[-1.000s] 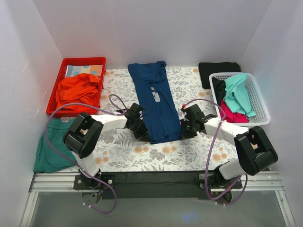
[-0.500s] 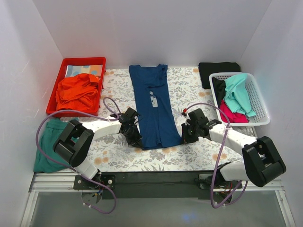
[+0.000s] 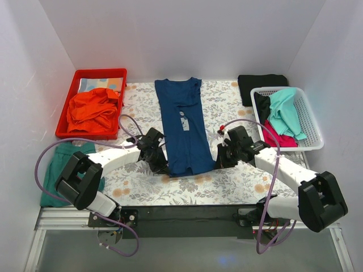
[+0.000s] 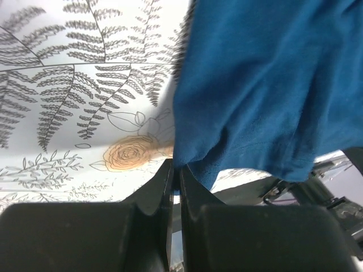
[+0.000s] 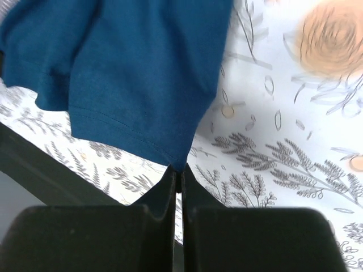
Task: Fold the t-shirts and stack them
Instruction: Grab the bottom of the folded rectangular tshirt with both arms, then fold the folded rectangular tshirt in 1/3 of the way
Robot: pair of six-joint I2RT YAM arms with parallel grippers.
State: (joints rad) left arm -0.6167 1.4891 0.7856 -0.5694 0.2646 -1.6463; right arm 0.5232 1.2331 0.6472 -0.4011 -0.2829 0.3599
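Observation:
The navy blue t-shirt (image 3: 183,124) lies as a long narrow strip on the floral table cloth (image 3: 227,181), its white chest mark (image 3: 183,116) facing up. My left gripper (image 3: 161,165) is shut on the shirt's near left hem corner; the left wrist view shows blue cloth (image 4: 266,85) pinched between the fingertips (image 4: 161,177). My right gripper (image 3: 214,161) is shut on the near right hem corner; the right wrist view shows the cloth (image 5: 136,73) held at the jaw tips. The near hem is raised a little off the table.
A red tray (image 3: 68,122) with an orange shirt (image 3: 92,109) stands at the back left. A white basket (image 3: 309,130) with turquoise (image 3: 286,113) and red-pink (image 3: 275,136) shirts is at the right. A black shirt (image 3: 258,84) lies behind it. A green cloth (image 3: 57,178) lies at the left edge.
Both grippers have drawn the shirt's near hem towards the front of the table, then back a little. The shirt has become straighter and flatter, with its collar end spread at the back.

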